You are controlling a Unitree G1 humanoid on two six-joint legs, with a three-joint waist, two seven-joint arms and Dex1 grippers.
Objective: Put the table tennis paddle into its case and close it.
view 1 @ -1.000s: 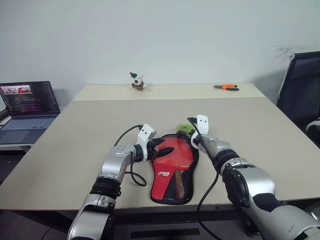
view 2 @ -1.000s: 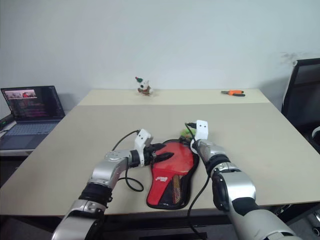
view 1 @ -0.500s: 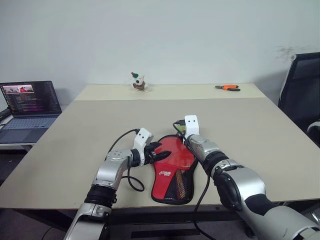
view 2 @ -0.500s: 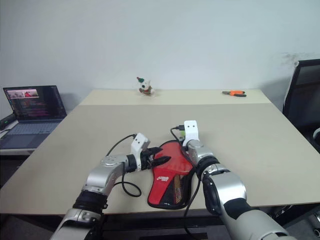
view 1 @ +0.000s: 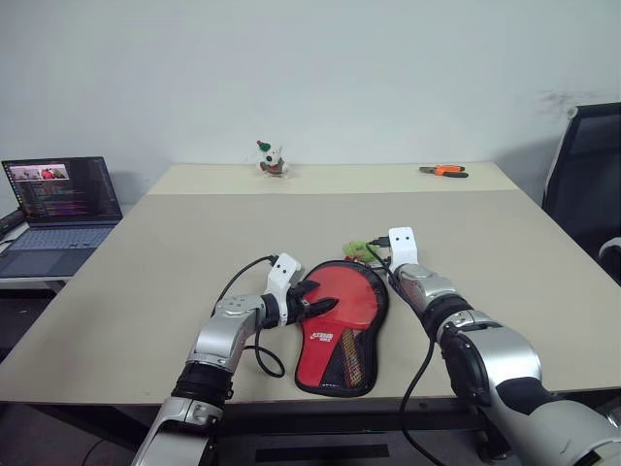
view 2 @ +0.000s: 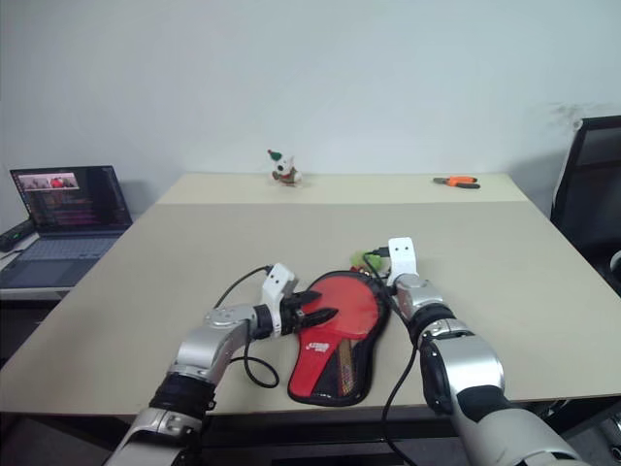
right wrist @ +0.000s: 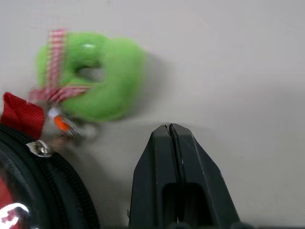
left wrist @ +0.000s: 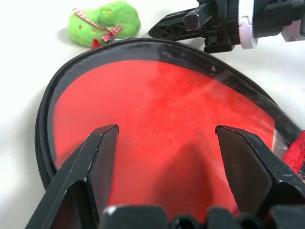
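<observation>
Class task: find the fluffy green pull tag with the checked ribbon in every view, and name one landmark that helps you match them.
Left eye view: green pull tag at the far rim of the red and black fabric case.
Right eye view: same place.
Left wrist view: beyond the case rim.
Right wrist view: beside the zipper.
Shared landmark: the case's black zipper edge.

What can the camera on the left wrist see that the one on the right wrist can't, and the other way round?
Left wrist view alone: the left claw, open over the red face of the case, and the right claw seen from the side beyond the case's rim.

Right wrist view alone: the right claw's fingers seen from behind, pressed shut on nothing, over bare table, plus a small red fabric tab at the zipper.

Both: the fuzzy green pull tag with its checked ribbon, and the case's black zippered edge.
</observation>
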